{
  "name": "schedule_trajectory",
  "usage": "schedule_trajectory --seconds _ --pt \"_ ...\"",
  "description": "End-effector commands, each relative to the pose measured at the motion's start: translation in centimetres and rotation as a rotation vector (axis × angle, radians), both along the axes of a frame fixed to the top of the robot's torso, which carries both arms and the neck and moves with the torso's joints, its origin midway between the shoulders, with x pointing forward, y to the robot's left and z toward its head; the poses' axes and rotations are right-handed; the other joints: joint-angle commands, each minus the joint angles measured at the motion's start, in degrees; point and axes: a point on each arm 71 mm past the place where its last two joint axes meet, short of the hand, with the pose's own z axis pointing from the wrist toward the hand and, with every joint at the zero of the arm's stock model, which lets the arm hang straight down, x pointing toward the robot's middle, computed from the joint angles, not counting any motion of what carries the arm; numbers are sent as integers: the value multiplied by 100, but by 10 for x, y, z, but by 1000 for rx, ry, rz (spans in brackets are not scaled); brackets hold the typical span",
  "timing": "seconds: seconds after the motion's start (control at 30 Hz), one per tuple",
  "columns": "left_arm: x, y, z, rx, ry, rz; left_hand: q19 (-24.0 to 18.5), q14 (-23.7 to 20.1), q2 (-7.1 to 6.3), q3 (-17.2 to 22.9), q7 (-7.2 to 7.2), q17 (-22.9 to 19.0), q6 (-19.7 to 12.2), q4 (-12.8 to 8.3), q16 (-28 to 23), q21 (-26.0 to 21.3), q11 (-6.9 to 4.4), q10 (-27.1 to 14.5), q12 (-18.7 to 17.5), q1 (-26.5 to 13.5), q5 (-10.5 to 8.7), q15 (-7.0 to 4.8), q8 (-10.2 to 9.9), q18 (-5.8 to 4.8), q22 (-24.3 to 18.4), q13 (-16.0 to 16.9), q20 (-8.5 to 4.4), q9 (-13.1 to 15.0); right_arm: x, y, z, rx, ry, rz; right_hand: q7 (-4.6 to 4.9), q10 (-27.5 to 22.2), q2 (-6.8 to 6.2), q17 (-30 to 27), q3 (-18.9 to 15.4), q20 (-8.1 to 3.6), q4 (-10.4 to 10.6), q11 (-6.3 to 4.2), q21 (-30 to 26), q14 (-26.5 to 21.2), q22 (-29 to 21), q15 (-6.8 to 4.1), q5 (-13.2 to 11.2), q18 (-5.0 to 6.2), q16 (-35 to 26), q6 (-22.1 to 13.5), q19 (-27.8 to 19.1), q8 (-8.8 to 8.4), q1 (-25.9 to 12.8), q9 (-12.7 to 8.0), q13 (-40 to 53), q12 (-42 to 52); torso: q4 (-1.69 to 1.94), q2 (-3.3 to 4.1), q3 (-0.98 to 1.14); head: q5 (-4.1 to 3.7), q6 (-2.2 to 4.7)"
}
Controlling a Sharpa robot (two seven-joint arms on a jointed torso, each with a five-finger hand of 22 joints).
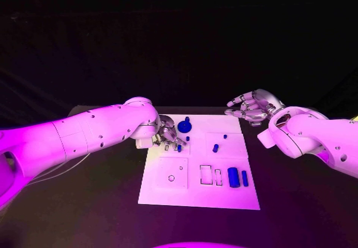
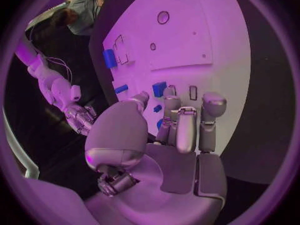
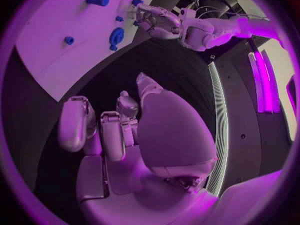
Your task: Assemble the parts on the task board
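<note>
Left hand (image 1: 165,135) low over the far left part of the task board (image 1: 224,199), fingers curled down toward a small blue part (image 1: 179,148). Wrist view shows fingertips (image 2: 185,116) bunched close above small blue pieces, but whether anything is pinched I cannot tell; contact is hidden by the fingers. Right hand (image 1: 252,107) hovers off the board's far right corner, above the black counter (image 1: 306,191), fingers half curled and apart, holding nothing.

Parts: a round blue disc with knob (image 1: 184,125) just beside the left hand, far side of the board. Two small blue pegs (image 1: 215,148) near mid-board. Two blue cylinders (image 1: 233,177) lying side by side at the near right, just beside empty rectangular slots (image 1: 206,174). A round hole (image 1: 170,178) in the near left panel, unfilled.

Handling, as judgement: parts look like small rigid plastic, light, smooth, likely slippery against metal fingertips, not fragile. Pegs want a thumb-and-finger pinch across the short width, near the middle so they don't pivot. Cylinders roll easily; take them across the diameter from above. The disc is best taken by its knob.

Most slots look open, so assembly seems early.
</note>
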Motion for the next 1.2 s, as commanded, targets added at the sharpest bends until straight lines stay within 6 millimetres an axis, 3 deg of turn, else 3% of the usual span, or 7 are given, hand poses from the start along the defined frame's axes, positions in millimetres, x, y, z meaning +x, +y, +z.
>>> schedule_trajectory --seconds 0.03,0.33,0.67,1.1,1.2 --pt "-1 -3 0 -3 7 -8 94 219 67 -67 -11 563 -34 7 145 91 -34 -35 -50 63 53 -2 85 -75 100 -52 -2 123 0 1 0 0 -2 6 9 -96 -53 1019 63 -2 25 -17 -68 477 285 -33 128 60 -84 -65 -108 126 -51 14 -22 -61 -4 8 5 4 -26" --pt "0 -3 -4 -3 15 -2 83 220 169 21 -8 581 -46 7 153 111 -30 -42 -45 230 60 3 62 -75 124 -41 8 162 -1 2 0 0 0 10 9 -96 -53 1019 63 -2 25 -17 -68 477 285 -33 128 60 -84 -65 -108 126 -51 14 -22 -61 -11 17 5 1 -54" --pt "1 -1 -5 -10 17 9 67 219 259 226 -17 593 -59 -6 157 135 -37 -61 -50 491 64 -1 27 -75 149 -41 12 213 0 1 0 -1 3 9 9 -102 -46 1014 72 -2 24 -16 -72 476 283 -32 132 61 -88 -70 -109 131 -50 14 -30 -69 6 6 0 -18 -88" --pt "-1 -3 -6 -23 42 1 36 220 133 696 -35 614 -69 -60 161 160 -55 -98 -81 968 43 -14 -22 -76 175 -64 7 305 0 3 0 -3 7 13 9 -92 -34 1015 84 -1 24 -16 -62 476 290 -32 140 59 -88 -72 -104 140 -50 15 -19 -54 3 5 0 -16 -100" --pt "-1 -3 -6 -29 44 3 23 218 100 1115 -37 620 -83 -127 161 171 -64 -106 -106 1191 44 -23 -51 -76 189 -76 0 352 0 3 0 -3 8 13 9 -92 -34 1015 84 -1 24 -16 -62 476 290 -32 140 59 -88 -72 -104 140 -50 15 -19 -54 4 9 2 -19 -100"
